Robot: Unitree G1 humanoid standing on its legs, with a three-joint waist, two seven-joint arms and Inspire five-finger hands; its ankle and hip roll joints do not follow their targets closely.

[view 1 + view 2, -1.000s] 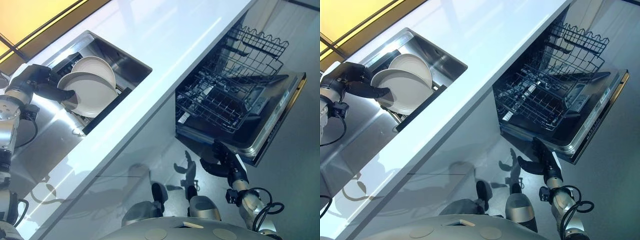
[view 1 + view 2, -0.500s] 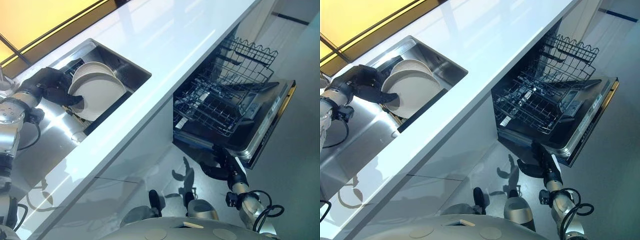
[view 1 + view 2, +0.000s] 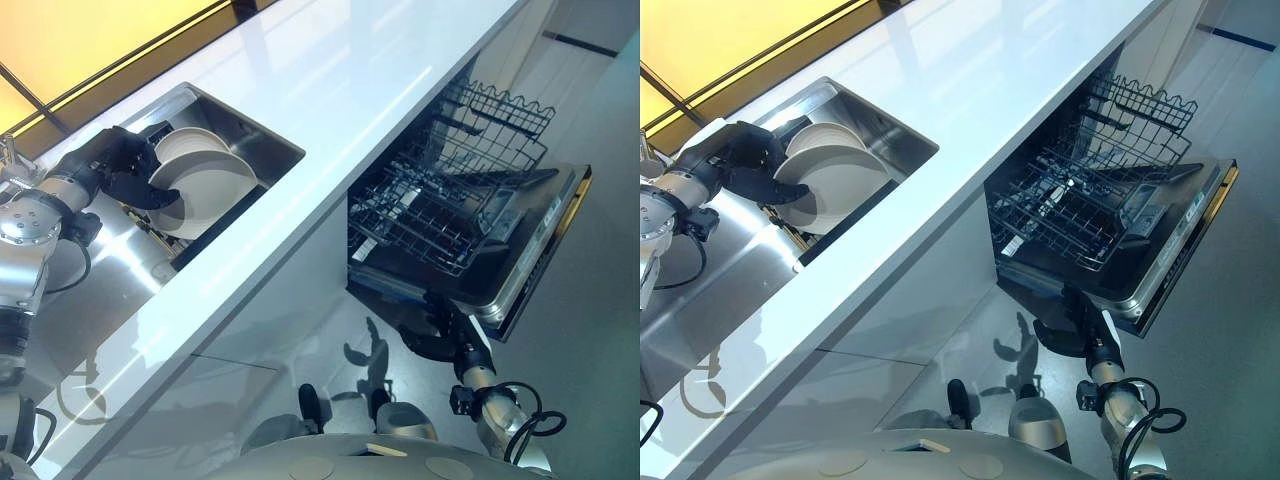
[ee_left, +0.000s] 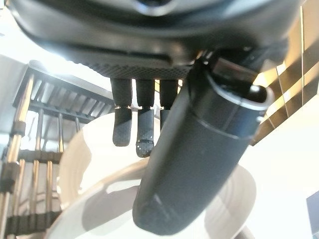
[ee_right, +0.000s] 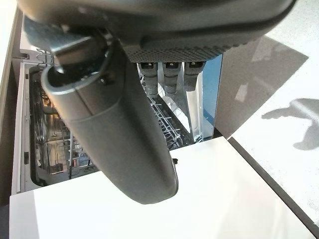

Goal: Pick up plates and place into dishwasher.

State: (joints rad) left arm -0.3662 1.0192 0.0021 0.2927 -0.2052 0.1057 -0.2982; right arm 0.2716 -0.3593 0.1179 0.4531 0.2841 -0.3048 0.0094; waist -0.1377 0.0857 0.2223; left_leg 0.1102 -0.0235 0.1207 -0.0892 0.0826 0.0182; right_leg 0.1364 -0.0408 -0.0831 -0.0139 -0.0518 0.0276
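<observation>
Two white plates stand on edge in a black rack inside the steel sink point(image 3: 95, 265). My left hand point(image 3: 120, 172) is at the front plate point(image 3: 210, 195), thumb across its face and fingers point(image 4: 142, 130) over its rim, pinching it. The back plate point(image 3: 192, 143) leans just behind it. The dishwasher point(image 3: 520, 270) stands open at the right with its lower rack point(image 3: 435, 215) pulled out over the door and holding no plates. My right hand point(image 3: 440, 328) hangs low in front of the door's edge, fingers straight, holding nothing.
A long white countertop point(image 3: 340, 90) runs between the sink and the dishwasher. An upper wire rack point(image 3: 500, 110) sticks out above the lower one. The black sink rack point(image 3: 215, 228) edges the plates. Grey floor lies around the open door.
The camera has shifted. My left hand has moved further in over the front plate's rim, and the plate now stands closer against the back one. The right hand stays by the door.
</observation>
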